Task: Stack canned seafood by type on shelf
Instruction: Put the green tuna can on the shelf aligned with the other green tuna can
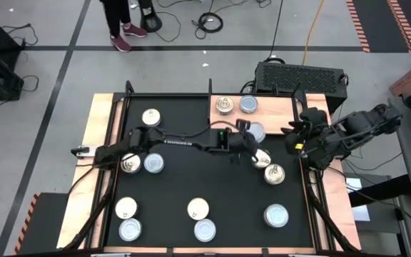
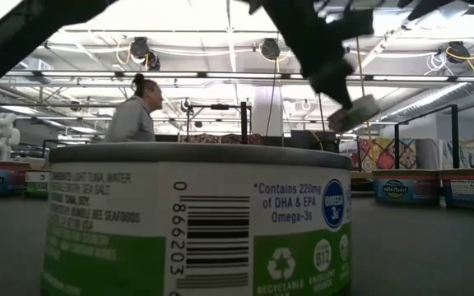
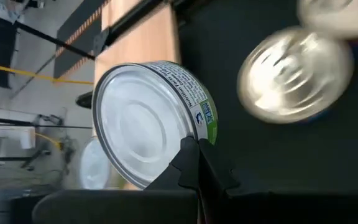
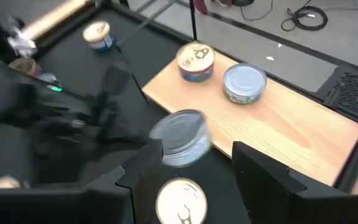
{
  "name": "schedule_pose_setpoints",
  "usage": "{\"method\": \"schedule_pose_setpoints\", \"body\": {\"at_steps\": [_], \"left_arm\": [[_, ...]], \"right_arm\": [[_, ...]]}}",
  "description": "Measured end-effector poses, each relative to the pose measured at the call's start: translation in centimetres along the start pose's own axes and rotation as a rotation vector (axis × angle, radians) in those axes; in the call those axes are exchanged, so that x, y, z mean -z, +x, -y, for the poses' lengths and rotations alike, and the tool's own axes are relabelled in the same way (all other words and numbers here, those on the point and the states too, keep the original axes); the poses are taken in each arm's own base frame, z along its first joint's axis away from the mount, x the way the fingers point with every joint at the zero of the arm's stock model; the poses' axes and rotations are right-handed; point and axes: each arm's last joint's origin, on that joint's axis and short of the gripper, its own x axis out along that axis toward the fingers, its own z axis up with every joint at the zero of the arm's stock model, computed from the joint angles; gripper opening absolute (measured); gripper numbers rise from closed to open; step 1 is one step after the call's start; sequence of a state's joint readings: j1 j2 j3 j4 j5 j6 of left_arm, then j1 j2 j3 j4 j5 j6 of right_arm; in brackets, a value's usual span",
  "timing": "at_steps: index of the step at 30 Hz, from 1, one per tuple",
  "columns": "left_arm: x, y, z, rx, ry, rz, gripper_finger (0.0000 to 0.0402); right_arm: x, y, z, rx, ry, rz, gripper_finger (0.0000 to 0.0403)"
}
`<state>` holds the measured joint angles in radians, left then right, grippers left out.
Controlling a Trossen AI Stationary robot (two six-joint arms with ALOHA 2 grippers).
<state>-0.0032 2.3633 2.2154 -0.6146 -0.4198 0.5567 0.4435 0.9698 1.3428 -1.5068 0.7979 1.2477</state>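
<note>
The left arm reaches across the middle of the high view, and its left gripper point(image 1: 252, 143) has its jaws clenched on a silver-topped tin with a green label point(image 3: 151, 121), held tilted in the air just off the lower edge of the shelf point(image 1: 277, 118). In the low view that same tin shows small and slanted at upper right, clear of the bench point(image 1: 212, 178). The shelf, a light wooden board, lies at the upper right of the black bench top, and two tins stand on it side by side: a gold-topped one point(image 1: 224, 106) and a pale silver one point(image 1: 248, 105).

The right gripper point(image 1: 296, 140) hangs over the right edge of the bench, beside the shelf, jaws parted and grasping nothing.

The other tins are spread over the bench: one at upper left point(image 1: 150, 117), a pair at centre left under the left arm point(image 1: 141, 164), two gold-topped ones point(image 1: 275, 173) right of centre, and a scatter along the lower edge point(image 1: 204, 230). A black ventilated box point(image 1: 300, 77) sits behind the shelf. A person's legs point(image 1: 120, 28) show at the top of the high view.
</note>
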Motion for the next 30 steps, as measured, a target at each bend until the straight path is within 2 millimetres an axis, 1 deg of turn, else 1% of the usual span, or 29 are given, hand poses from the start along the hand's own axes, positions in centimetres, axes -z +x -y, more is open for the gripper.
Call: {"method": "schedule_pose_setpoints", "body": {"at_steps": [4, 8, 10, 15, 18, 20, 26, 30], "left_arm": [[2.1, 2.4, -1.8, -0.005, 0.046, -0.043, 0.0], [3.8, 3.9, -3.6, 0.019, 0.02, -0.049, 0.0], [4.4, 4.3, -4.1, 0.034, 0.04, -0.06, 0.0], [5.4, 5.5, -4.5, 0.075, 0.041, -0.052, 0.0], [5.7, 6.2, -4.4, 0.091, 0.037, -0.035, 0.0], [6.0, 7.0, -3.9, 0.098, 0.052, -0.046, 0.0], [6.1, 7.7, -3.5, 0.079, 0.121, -0.048, 0.0], [6.1, 7.7, -3.5, 0.072, 0.153, -0.053, 0.0]], "right_arm": [[0.2, 0.4, 0.1, 0.001, 0.033, 0.041, 0.0187], [-0.1, 0.7, 0.3, 0.031, 0.055, 0.06, 0.0187], [-0.3, 0.8, 0.4, 0.043, 0.067, 0.065, 0.0187], [-0.6, 1.1, 0.5, 0.069, 0.067, 0.074, 0.0187], [-0.8, 1.3, 0.6, 0.083, 0.053, 0.077, 0.0187], [-0.8, 1.4, 0.7, 0.091, 0.047, 0.079, 0.0187], [-1.0, 1.5, 0.7, 0.1, 0.028, 0.074, 0.0187], [-0.9, 1.5, 0.7, 0.098, 0.025, 0.07, 0.0187]]}}
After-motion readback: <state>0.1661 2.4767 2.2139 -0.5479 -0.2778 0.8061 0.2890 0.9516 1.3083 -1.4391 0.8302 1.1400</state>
